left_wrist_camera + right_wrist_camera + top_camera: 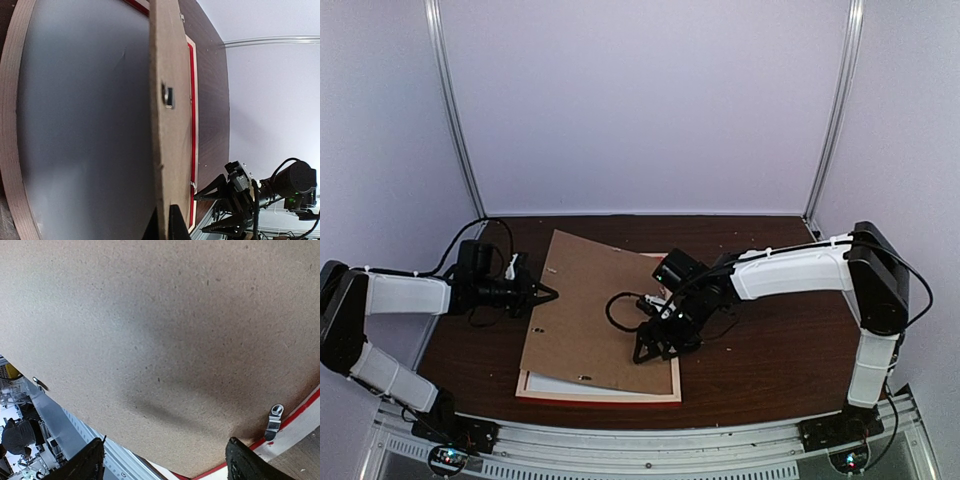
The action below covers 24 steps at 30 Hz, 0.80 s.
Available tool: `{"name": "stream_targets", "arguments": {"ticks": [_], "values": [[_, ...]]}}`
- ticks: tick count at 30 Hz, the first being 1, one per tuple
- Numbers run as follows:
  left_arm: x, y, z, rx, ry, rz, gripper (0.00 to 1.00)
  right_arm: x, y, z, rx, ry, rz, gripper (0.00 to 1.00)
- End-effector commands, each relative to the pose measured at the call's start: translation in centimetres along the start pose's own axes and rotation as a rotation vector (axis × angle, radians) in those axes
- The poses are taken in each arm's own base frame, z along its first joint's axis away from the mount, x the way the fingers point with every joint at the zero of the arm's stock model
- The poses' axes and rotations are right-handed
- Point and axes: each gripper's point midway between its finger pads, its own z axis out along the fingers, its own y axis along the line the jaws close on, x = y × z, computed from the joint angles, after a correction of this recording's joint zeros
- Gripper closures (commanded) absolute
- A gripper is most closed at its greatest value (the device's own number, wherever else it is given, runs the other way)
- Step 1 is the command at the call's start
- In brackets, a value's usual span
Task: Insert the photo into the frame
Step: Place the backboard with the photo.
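Observation:
The frame [620,397] lies flat on the table, a red rail along its near side, and its red rail [191,125] also shows in the left wrist view. A plain brown backing board [590,310] leans over it, raised at its left edge. My left gripper [548,295] is shut on that left edge, one finger [176,226] on each face of the board [170,60]. Open and wide, my right gripper [658,350] hangs just above the board's near right part [165,340], nothing between its fingers [90,462]. The photo is hidden; only a white sheet [545,384] shows inside the frame.
Small metal clips sit on the board [273,421] [168,96]. The dark wood table [770,360] ends at a metal rail [650,450] along the near edge. White walls close in the back and sides. Cables loop [618,312] beside the right wrist.

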Motion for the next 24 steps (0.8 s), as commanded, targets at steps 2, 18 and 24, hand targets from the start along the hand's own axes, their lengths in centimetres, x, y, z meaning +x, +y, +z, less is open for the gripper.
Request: {"name": "stream_targets", "arguments": {"ticks": [2, 18, 24], "values": [[1.9, 5.0, 0.7, -0.176, 0.029, -0.007, 1.0, -2.6, 0.8, -3.0, 0.031, -0.119, -0.038, 0.16], [2.4, 5.7, 1.4, -0.184, 0.07, -0.007, 1.0, -5.5, -4.9, -4.7, 0.216, -0.242, 0.061, 0.09], [2.6, 6.2, 1.3, -0.206, 0.078, -0.009, 0.95, -6.2, -4.8, -4.3, 0.192, -0.245, 0.062, 0.08]]}}
